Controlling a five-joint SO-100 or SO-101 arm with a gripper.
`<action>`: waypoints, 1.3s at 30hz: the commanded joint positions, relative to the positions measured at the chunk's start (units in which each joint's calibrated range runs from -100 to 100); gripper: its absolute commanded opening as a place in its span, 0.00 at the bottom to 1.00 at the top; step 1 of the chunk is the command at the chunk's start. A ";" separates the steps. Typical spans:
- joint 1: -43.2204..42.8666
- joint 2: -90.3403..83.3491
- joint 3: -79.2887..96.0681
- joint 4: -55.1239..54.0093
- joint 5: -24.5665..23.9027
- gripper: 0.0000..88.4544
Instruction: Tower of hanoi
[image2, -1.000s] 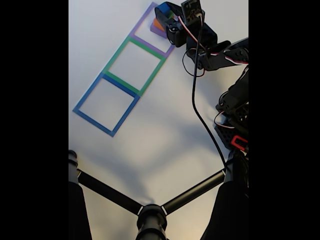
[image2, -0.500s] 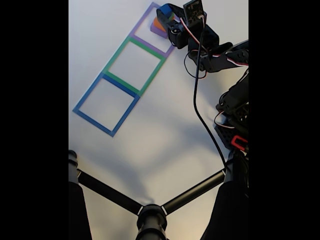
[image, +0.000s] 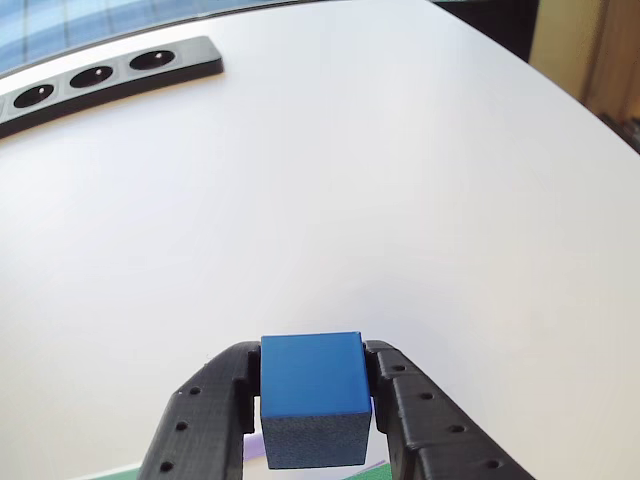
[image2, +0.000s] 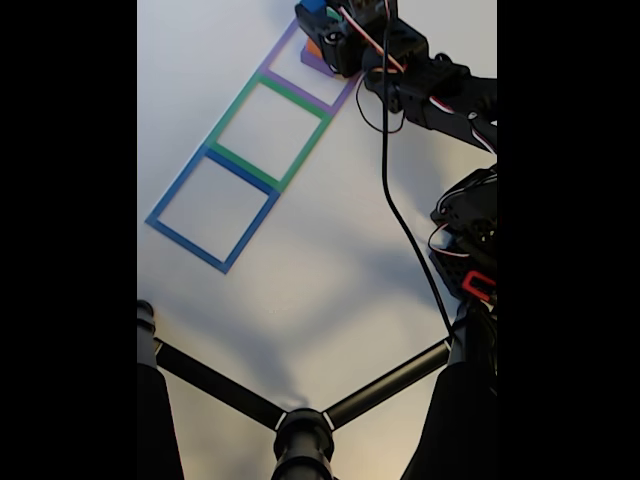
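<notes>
The other view sits just behind the fingers (image: 205, 420), very close, looking forward and down past them across the white tabletop (image: 380, 190) toward its far edge. The fixed view looks down from high above (a black tripod (image2: 300, 425) crosses its lower part), far from the fingers, which lie at its top edge. Both views share the blue cube (image: 312, 398) between the fingers and the tabletop beside them.
</notes>
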 joint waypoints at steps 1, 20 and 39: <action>-1.49 -5.93 -10.69 14.20 0.00 0.02; -12.85 -12.74 -71.75 101.05 0.00 0.02; -15.90 -17.63 -44.31 87.78 0.00 0.03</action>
